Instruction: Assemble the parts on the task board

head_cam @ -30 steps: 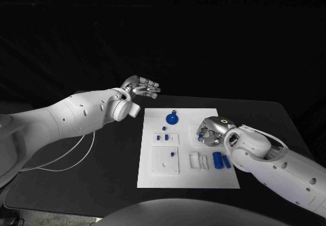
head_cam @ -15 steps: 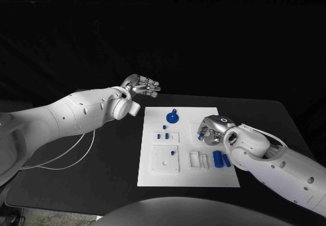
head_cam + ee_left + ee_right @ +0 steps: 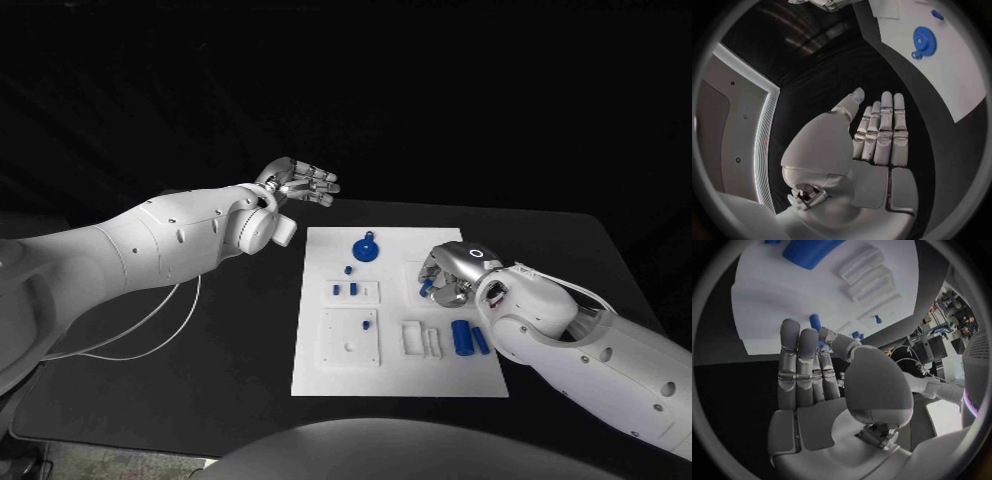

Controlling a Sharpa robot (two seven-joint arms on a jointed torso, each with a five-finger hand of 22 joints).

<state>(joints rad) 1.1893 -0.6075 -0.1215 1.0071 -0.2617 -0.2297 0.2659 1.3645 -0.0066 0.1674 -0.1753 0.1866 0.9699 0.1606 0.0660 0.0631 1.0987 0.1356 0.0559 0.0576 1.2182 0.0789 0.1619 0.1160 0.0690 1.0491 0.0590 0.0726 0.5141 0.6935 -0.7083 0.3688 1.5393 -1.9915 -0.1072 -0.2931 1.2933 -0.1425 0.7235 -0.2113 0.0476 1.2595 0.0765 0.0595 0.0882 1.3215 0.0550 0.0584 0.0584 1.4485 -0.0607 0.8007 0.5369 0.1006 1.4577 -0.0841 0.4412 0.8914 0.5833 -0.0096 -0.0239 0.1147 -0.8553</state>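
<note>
Two hands are at work, and since a second ago almost nothing has changed: our right silver hand [image 3: 451,274] has crept only slightly over the right side of the white flat task board [image 3: 329,368]. We judge the step is still a careful pick-up of the small blue peg. Whether the fingers hold the small blue peg [image 3: 426,290] just under them, we cannot tell. Our left silver hand [image 3: 300,184] hangs beyond the far left corner of the board, over the black desk [image 3: 188,370], fingers straight and together, holding nothing. Beside the right wrist lie two blue cylinders [image 3: 464,338]; ahead of it, the blue round gear [image 3: 366,250].
</note>
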